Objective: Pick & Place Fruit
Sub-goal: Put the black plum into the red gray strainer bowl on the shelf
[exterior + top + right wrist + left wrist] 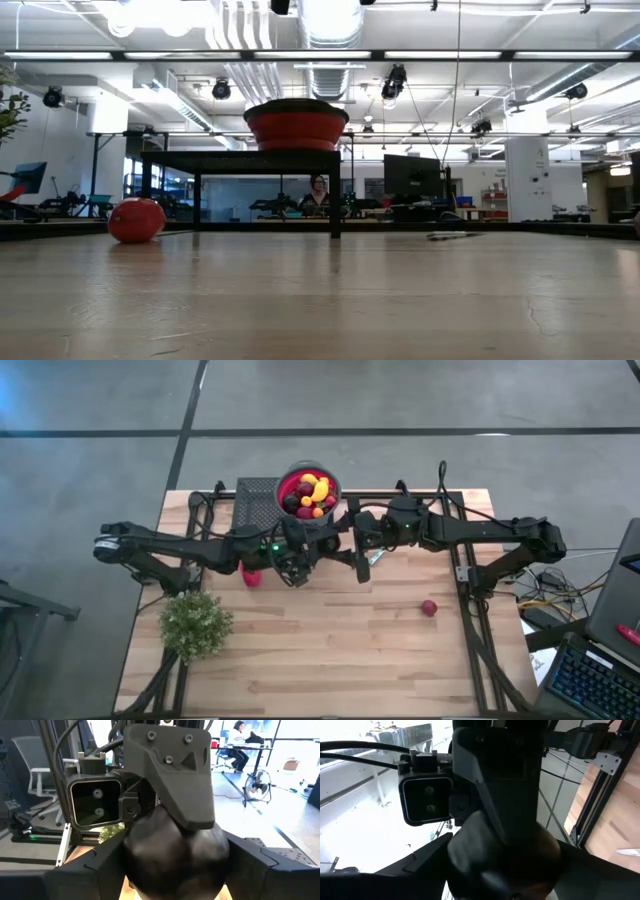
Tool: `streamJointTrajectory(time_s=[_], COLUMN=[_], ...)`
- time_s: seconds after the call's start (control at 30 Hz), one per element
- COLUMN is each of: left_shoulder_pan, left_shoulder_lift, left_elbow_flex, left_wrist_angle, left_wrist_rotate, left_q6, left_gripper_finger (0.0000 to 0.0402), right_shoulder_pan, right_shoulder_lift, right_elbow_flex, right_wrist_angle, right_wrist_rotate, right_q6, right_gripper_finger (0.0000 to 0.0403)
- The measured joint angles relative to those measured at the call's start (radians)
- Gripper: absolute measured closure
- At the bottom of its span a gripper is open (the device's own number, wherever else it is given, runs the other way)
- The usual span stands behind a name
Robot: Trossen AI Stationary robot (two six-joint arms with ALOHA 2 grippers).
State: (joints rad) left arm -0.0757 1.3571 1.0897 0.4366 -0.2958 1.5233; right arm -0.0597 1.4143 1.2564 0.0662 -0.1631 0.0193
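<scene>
A red bowl (310, 488) heaped with small yellow, orange, red and maroon fruits stands on a black raised stand (240, 160) at the table's far edge. A larger red fruit (251, 576) (137, 220) rests on the table left of centre, and a small maroon fruit (429, 608) lies to the right. My left gripper (293, 563) and right gripper (362, 564) hover close together above the table's middle, just near of the bowl. Each wrist view is filled by a dark round fruit and the other arm's wrist.
A bushy green plant (195, 623) stands near the table's left near corner. A thin silver object (450, 236) lies flat on the far right of the table in the low view. Bare wood stretches along the near edge. A person sits far off in the room.
</scene>
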Motion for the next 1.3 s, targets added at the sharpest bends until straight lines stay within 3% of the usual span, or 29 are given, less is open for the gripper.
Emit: streamJointTrajectory(time_s=[0.57,0.87,1.1,1.3], left_shoulder_pan=[-0.001,0.009,0.082,0.194], left_shoulder_lift=[0.000,-0.005,-0.036,-0.066], left_elbow_flex=[0.000,0.000,0.000,0.000], left_wrist_angle=[-0.001,-0.015,-0.023,-0.052], left_wrist_rotate=[-0.051,-0.165,-0.247,-0.316], left_q6=[-0.057,-0.122,-0.229,-0.361], left_gripper_finger=[0.0125,0.0126,0.0126,0.0126], right_shoulder_pan=[-0.002,-0.034,-0.056,-0.081], right_shoulder_lift=[-0.021,-0.129,-0.173,-0.173], right_elbow_flex=[-0.003,0.046,0.047,0.046], right_wrist_angle=[-0.030,-0.332,-0.454,-0.486], right_wrist_rotate=[-0.022,-0.010,0.138,0.144], right_q6=[-0.056,-0.051,-0.048,-0.023], right_gripper_finger=[0.0113,0.0052,0.0043,0.0062])
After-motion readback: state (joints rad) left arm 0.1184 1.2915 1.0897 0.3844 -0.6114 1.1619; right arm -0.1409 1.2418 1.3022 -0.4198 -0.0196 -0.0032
